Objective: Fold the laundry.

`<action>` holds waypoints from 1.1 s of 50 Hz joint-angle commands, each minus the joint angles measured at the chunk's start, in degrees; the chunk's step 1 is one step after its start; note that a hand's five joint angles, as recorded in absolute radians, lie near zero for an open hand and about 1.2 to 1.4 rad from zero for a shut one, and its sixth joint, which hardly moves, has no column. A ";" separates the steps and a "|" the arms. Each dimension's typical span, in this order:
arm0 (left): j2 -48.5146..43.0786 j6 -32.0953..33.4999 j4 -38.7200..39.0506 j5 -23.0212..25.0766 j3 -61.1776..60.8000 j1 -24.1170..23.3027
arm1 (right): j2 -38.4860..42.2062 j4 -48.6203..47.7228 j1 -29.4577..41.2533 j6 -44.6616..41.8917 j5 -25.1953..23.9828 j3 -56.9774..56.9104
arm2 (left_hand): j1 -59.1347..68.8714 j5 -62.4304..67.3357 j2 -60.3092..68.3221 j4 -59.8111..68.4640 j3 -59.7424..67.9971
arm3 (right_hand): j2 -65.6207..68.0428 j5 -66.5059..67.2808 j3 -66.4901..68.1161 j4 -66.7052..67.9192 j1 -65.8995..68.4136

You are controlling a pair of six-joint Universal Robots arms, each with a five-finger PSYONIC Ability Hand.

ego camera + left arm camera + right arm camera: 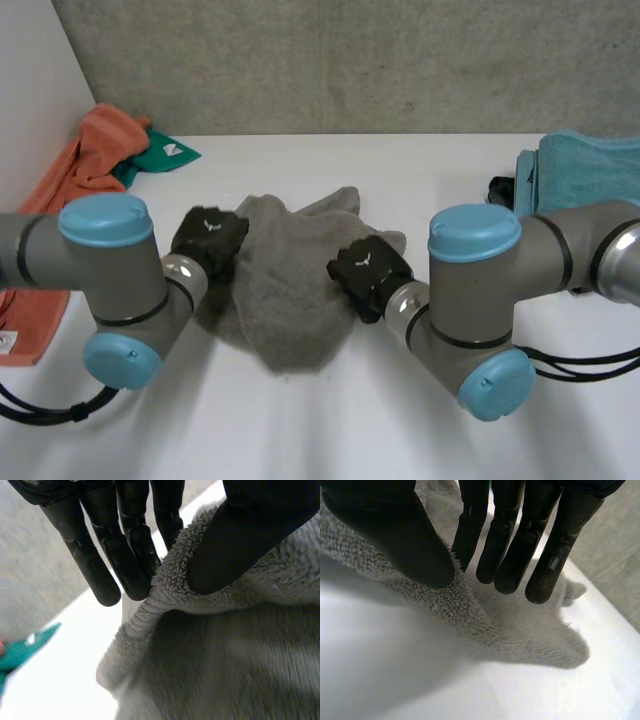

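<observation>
Grey towel (285, 300) lies bunched on the table (300, 420), between both hands. Left hand (210, 238) pinches the towel's left edge between thumb and fingers; right hand (368, 270) pinches its right edge the same way.

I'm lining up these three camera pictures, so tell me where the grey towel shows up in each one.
Head view: the grey towel lies crumpled mid-table, between the left hand and the right hand.
Left wrist view: the grey towel has its edge pinched between the left hand thumb and fingers.
Right wrist view: the grey towel has its edge pinched by the right hand.
Shared landmark: the white table under it.
</observation>
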 commanded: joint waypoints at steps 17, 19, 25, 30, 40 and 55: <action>32.75 -7.81 -0.47 -0.12 0.94 -4.74 | -24.99 2.19 -4.75 14.60 -0.14 -7.68 | 16.88 14.07 11.84 11.56 12.49 | 12.95 13.78 12.38 12.01 25.11; 32.31 -7.81 -0.91 -0.47 -0.20 -4.74 | -24.99 3.50 -5.10 14.60 -0.23 -7.60 | 16.88 14.07 11.84 11.56 12.49 | 12.95 13.78 12.38 12.01 25.11; 30.91 -7.28 -3.02 -2.58 -4.68 -4.82 | -21.31 7.19 -5.71 15.21 -1.19 -6.28 | 16.88 14.07 11.84 11.56 12.49 | 12.95 13.78 12.38 12.01 25.11; 30.12 -6.14 -6.97 -2.76 -9.95 -4.74 | -16.21 11.41 -5.98 15.65 -3.92 -6.71 | 16.88 14.07 11.84 11.56 12.49 | -38.70 -37.86 -39.26 -39.63 -26.53; 28.89 -4.38 -9.62 -3.11 -14.88 -3.59 | -13.91 16.34 -8.00 15.21 -2.34 -7.78 | 16.88 14.07 11.84 11.56 12.49 | -57.05 -56.22 -57.62 -57.99 -44.89; 18.25 -4.29 -3.29 -7.68 -9.08 1.50 | -26.13 18.89 -9.76 1.51 -5.50 17.53 | 16.73 13.93 11.69 11.41 12.35 | -26.87 -26.03 -27.44 -27.81 -14.71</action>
